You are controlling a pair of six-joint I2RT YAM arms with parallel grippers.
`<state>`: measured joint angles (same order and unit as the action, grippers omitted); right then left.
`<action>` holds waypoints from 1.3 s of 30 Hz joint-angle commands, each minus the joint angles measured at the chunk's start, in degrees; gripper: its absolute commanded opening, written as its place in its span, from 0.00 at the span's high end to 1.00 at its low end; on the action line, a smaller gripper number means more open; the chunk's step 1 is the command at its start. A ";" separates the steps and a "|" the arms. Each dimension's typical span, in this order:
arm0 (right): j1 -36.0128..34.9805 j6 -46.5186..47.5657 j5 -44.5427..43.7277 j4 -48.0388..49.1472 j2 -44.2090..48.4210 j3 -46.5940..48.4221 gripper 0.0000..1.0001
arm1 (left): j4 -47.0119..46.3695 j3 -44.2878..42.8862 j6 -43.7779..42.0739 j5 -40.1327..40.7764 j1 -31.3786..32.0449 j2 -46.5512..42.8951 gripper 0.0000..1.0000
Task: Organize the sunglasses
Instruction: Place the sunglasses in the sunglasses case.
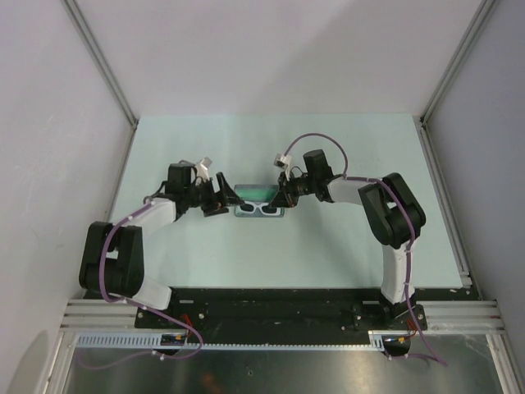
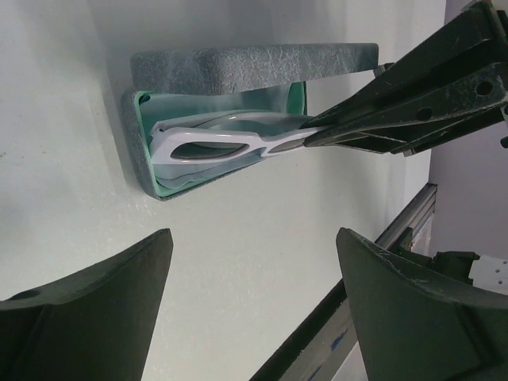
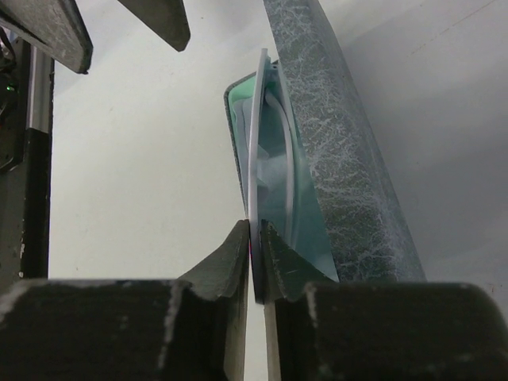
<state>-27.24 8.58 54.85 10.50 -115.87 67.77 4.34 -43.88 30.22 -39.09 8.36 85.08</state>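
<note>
So the white sunglasses (image 2: pixel 214 143) sit in the open grey case (image 2: pixel 238 67) with the green lining, about mid-counter (image 1: pixel 328 246). The right pincer (image 3: pixel 254 230) is pinched narrow on the frame's right end. The left pincer (image 1: pixel 220 201) hangs just beside the case's left end, spread wide, holding nothing.

Sunglasses (image 2: pixel 210 148) at the right claw (image 3: pixel 255 234) tips were white-framed, dark lenses. Case (image 2: pixel 254 65) just beyond them: mottled grey fibrous outside, teal-green lining. Table (image 1: pixel 328 246) under the left claw (image 2: pixel 252 238) read pale mint-white. Both claws were matte black. Cable (image 1: pixel 316 136) behind right claw was purple.
</note>
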 commanded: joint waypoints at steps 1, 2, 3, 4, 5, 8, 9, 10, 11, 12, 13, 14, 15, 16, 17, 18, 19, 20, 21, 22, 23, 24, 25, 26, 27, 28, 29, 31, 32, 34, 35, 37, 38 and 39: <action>0.35 3.29 -2.73 -1.89 -1.28 1.67 0.85 | -1.79 -2.00 0.90 0.77 0.60 0.18 0.11; 0.26 3.63 -3.43 -1.98 -1.28 1.67 0.84 | -1.70 -2.18 0.90 0.77 0.69 0.44 0.11; 0.26 3.72 -3.87 -1.98 -1.20 1.67 0.82 | -1.70 -2.35 0.90 0.94 0.78 0.53 0.11; 0.26 3.90 -4.31 -2.06 -1.11 1.67 0.82 | -1.70 -2.44 0.98 1.21 0.87 0.53 0.11; 0.26 4.16 -5.01 -2.15 -1.02 1.67 0.81 | -1.70 -2.61 0.98 1.30 0.87 0.79 0.11; 0.26 4.78 -6.68 -2.33 -0.49 1.67 0.80 | -1.79 -3.14 1.07 1.47 1.13 1.05 0.12; 0.26 4.78 -6.86 -2.33 -0.32 1.67 0.79 | -1.70 -3.23 1.07 1.47 1.13 1.40 0.12; 0.26 4.78 -7.21 -2.24 -0.23 1.67 0.79 | -1.79 -3.23 1.07 1.47 1.22 1.41 0.12; 0.26 4.69 -7.30 -2.07 -0.05 1.67 0.79 | -1.70 -3.41 1.07 1.56 1.31 1.58 0.12; 0.26 4.52 -7.30 -1.98 0.03 1.67 0.78 | -1.70 -3.49 1.07 1.74 1.39 1.84 0.12; 0.26 4.43 -7.48 -1.89 0.12 1.67 0.77 | -1.88 -3.58 1.07 1.65 1.31 1.93 0.12; 0.18 4.25 -7.65 -1.89 0.30 1.67 0.76 | -1.70 -3.67 1.07 1.82 1.48 2.02 0.12; 0.17 4.25 -7.83 -2.06 0.39 1.67 0.74 | -1.70 -3.67 1.07 1.83 1.57 2.11 0.12; 0.09 4.60 -8.18 -2.59 0.73 1.67 0.73 | -1.79 -3.76 0.98 1.91 1.57 2.20 0.12; 0.00 4.87 -8.53 -3.03 1.09 1.67 0.73 | -1.70 -3.76 1.07 2.00 1.57 2.28 0.12; -0.09 5.04 -8.79 -3.38 1.18 1.67 0.70 | -1.79 -3.85 1.07 2.18 1.66 2.20 0.12; -0.26 5.57 -9.06 -4.08 1.61 1.67 0.70 | -1.79 -3.93 1.07 2.26 1.57 2.28 0.12; -0.35 5.75 -9.49 -4.35 1.88 1.67 0.69 | -1.79 -4.02 1.07 2.26 1.57 2.29 0.12; -0.44 5.92 -9.76 -4.61 2.14 1.67 0.67 | -1.79 -4.02 1.07 2.53 1.66 2.29 0.13; -0.53 6.01 -10.46 -4.96 2.75 1.67 0.66 | -1.88 -4.11 0.98 2.53 1.57 2.20 0.12; -0.79 6.19 -10.81 -5.05 3.02 1.67 0.66 | -1.79 -4.11 0.98 2.62 1.66 2.28 0.12; -0.97 6.27 -11.16 -5.14 3.28 1.67 0.64 | -1.79 -4.11 0.90 2.70 1.57 2.29 0.12; -1.14 6.27 -11.78 -5.23 3.55 1.67 0.62 | -1.88 -4.11 0.90 2.70 1.66 2.29 0.13; -1.49 6.36 -12.22 -5.32 4.07 1.67 0.62 | -1.79 -4.02 0.90 2.70 1.66 2.20 0.13; -1.67 6.62 -13.01 -5.66 4.43 1.67 0.61 | -1.79 -4.11 0.90 2.70 1.57 2.20 0.13; -1.85 6.89 -13.45 -5.84 4.69 1.67 0.58 | -1.79 -4.02 0.81 2.79 1.66 2.20 0.13; -2.28 7.15 -13.80 -6.02 5.21 1.67 0.57 | -1.88 -4.02 0.81 2.88 1.57 2.11 0.13; -2.64 7.50 -15.29 -6.63 5.74 1.67 0.56 | -1.79 -3.85 0.81 2.97 1.57 1.94 0.13; -2.90 7.85 -15.73 -6.81 6.10 1.67 0.43 | -1.79 -3.85 0.72 3.06 1.57 1.76 0.13; -3.16 8.12 -17.23 -7.16 6.45 1.67 0.42 | -1.79 -3.67 0.72 3.06 1.66 1.58 0.13; -3.25 8.12 -17.67 -7.25 6.54 1.67 0.42 | -1.88 -3.58 0.72 3.06 1.57 1.50 0.13; -3.25 7.94 -18.72 -7.25 6.63 1.67 0.42 | -1.70 -3.50 0.81 3.23 1.57 1.41 0.13; -3.25 7.94 -19.07 -7.34 6.80 1.67 0.41 | -1.79 -3.41 0.81 3.32 1.57 1.32 0.13; -3.34 7.94 -19.86 -7.51 6.98 1.67 0.41 | -1.79 -3.32 0.81 3.32 1.57 1.23 0.13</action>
<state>-30.70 15.25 40.23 3.55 -111.55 68.05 3.92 -45.60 30.61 -36.14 9.63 87.09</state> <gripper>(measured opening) 0.581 0.871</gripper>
